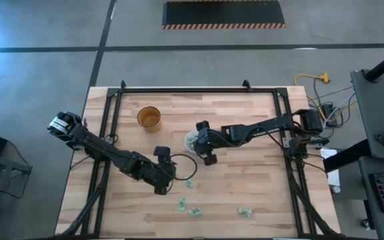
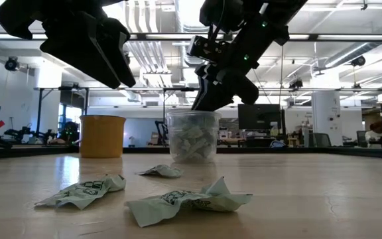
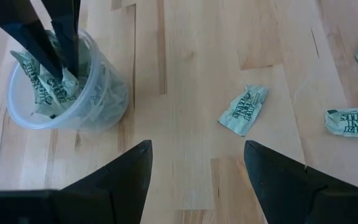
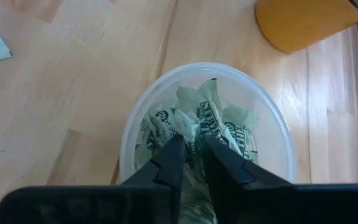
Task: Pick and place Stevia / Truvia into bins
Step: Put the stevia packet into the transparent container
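Broadly, the wooden table [image 1: 245, 173] carries everything, with both dark arms reaching toward its middle. Over the translucent cup [image 4: 205, 134], which stands near the table's centre, the right gripper [image 4: 191, 163] points down into the cup's mouth; its fingers [image 4: 169, 163] are only slightly parted, with a green-and-white Stevia sachet [image 4: 209, 124] standing between the tips, so it looks lightly pinched there. More sachets fill the cup. To the near left of the cup, the left gripper [image 3: 197, 165] hovers above bare wood, released, its fingers spread wide and holding nothing. An amber cup [image 1: 149, 117] stands farther back and left. Loose crumpled sachets [image 1: 194, 212] lie scattered along the near side of the table.
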Tool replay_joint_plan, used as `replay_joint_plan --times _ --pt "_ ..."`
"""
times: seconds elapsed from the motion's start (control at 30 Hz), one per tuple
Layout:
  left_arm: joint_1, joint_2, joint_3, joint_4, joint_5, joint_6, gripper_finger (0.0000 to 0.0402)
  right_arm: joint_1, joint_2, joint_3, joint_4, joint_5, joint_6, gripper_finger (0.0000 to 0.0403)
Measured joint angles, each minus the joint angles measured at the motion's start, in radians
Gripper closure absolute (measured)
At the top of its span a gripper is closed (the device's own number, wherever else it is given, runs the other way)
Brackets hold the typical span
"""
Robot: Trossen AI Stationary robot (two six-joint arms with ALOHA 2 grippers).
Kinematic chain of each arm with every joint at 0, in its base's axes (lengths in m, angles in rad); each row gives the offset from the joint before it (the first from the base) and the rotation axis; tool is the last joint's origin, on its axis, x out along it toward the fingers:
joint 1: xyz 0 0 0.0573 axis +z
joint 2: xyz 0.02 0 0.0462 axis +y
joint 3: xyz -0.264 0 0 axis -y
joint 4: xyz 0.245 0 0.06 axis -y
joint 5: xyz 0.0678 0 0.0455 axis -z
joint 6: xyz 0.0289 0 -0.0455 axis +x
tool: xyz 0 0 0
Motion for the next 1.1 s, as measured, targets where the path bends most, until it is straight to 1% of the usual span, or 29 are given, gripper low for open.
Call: replay_joint_plan --times 0.23,0.43,0.53,0.67,0.73,0.87,1.0,1.1 --pt "0.000 0.000 0.000 0.000 0.000 0.000 0.0164 0.003 -0.010 0.000 -0.002 -0.002 -0.004 0.0282" --pt "0.000 0.000 0.000 0.000 0.000 -0.002 0.0164 0.021 -0.054 0.000 -0.029 -0.007 -0.004 0.0247" --pt "0.000 0.000 -0.001 0.000 0.000 -0.002 0.0164 0.039 -0.103 0.002 -0.077 -0.007 0.008 0.0242" --pt "0.000 0.000 -0.013 0.022 0.000 -0.005 0.0164 0.071 -0.190 0.003 -0.179 -0.007 0.074 0.0241" --pt "0.000 0.000 -0.036 0.074 0.001 0.000 0.0164 0.093 -0.238 0.003 -0.247 -0.007 0.128 0.0241" --pt "0.002 0.000 -0.089 0.207 0.035 0.075 0.0164 0.154 -0.325 -0.014 -0.361 -0.008 0.252 0.0241" --pt "0.002 0.004 -0.121 0.326 0.083 0.125 0.0164 0.235 -0.405 -0.082 -0.393 -0.008 0.343 0.0241" --pt "0.002 0.010 -0.141 0.395 0.107 0.129 0.0164 0.294 -0.463 -0.148 -0.391 -0.008 0.399 0.0242"
